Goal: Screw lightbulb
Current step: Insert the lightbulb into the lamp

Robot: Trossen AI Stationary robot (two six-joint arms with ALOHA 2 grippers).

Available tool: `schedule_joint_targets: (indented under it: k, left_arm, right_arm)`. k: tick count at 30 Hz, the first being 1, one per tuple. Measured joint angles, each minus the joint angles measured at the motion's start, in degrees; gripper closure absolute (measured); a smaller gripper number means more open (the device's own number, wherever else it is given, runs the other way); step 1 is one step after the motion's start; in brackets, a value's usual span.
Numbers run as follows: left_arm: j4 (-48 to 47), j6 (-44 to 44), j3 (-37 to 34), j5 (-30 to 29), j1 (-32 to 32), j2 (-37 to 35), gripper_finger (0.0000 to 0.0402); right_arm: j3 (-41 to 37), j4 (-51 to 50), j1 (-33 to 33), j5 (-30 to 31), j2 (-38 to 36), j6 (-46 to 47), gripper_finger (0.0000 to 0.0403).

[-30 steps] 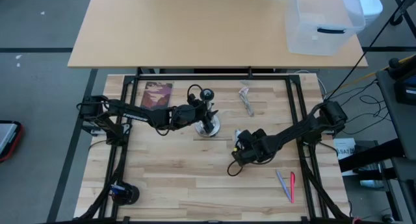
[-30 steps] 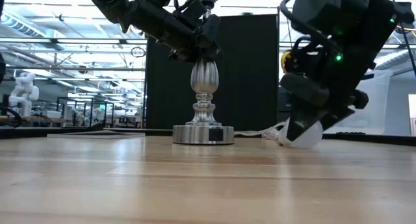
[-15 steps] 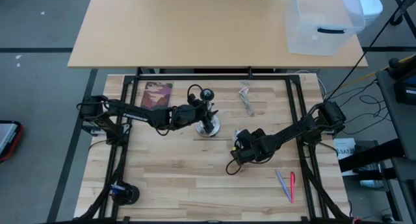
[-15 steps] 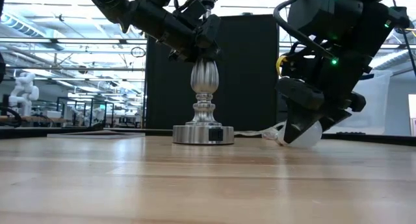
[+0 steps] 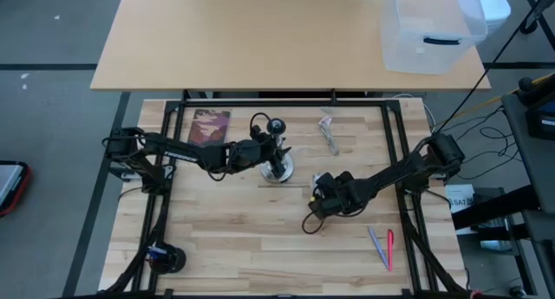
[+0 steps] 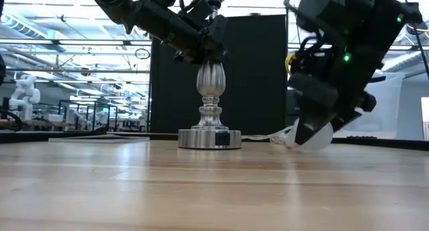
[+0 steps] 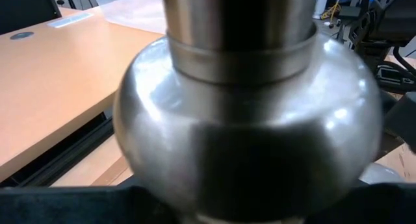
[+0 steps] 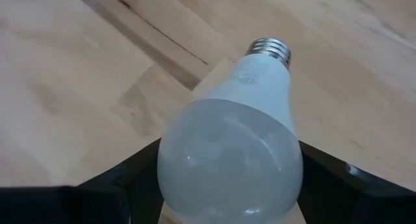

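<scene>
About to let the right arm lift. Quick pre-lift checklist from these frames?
1. Lightbulb between right end effector fingers: ok, globe sits between both.
2. Grip fully closed on the globe: cannot tell.
3. Lightbulb lying on the wooden table, screw base pointing away from the wrist: ok.
4. Left end effector steadying the silvery stand at its top: ok.
5. Stand upright, base flat: ok.
6. Socket opening clear of the left end effector for the lightbulb: ok, it shows uncovered.

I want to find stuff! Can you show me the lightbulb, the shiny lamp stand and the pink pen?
lightbulb (image 8: pixel 231 159), right wrist view, frosted globe.
lamp stand (image 6: pixel 210 137), low view, round base.
pink pen (image 5: pixel 389 250), high view, middle of barrel.
</scene>
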Motion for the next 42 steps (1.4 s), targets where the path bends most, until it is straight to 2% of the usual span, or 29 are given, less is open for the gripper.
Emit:
schedule_joint_targets:
  k: [7, 16, 27, 33, 37, 42]
  left_arm:
    - [-0.01, 0.02, -0.02, 0.07, 0.0, 0.0, 0.0241]
    - [-0.48, 0.58, -0.02, 2.19, -0.22, -0.04, 0.0241]
    - [-1.1, 3.41, 0.04, 3.09, -0.48, -0.07, 0.0241]
    - [-0.29, 5.03, -0.01, 3.29, -0.48, -0.06, 0.0237]
    - [0.7, 5.86, -0.13, 3.2, -0.48, 0.07, 0.0224]
    - [2.42, 7.73, -0.2, 2.79, -0.94, 0.15, 0.0207]
  right_arm:
    - [0.0, -2.18, -0.11, -3.07, -9.66, -6.38, 0.0137]
    - [0.0, -6.75, -1.93, -9.15, -26.81, -15.19, 0.0137]
    - [0.57, -1.14, -3.99, -10.33, -44.18, -26.62, 0.0137]
    - [7.83, -1.29, -5.39, -10.24, -45.34, -33.85, 0.0137]
    - [13.69, -2.44, -6.05, -10.31, -43.24, -40.14, 0.0137]
    - [22.01, -9.4, -7.74, -10.29, -39.1, -43.1, 0.0136]
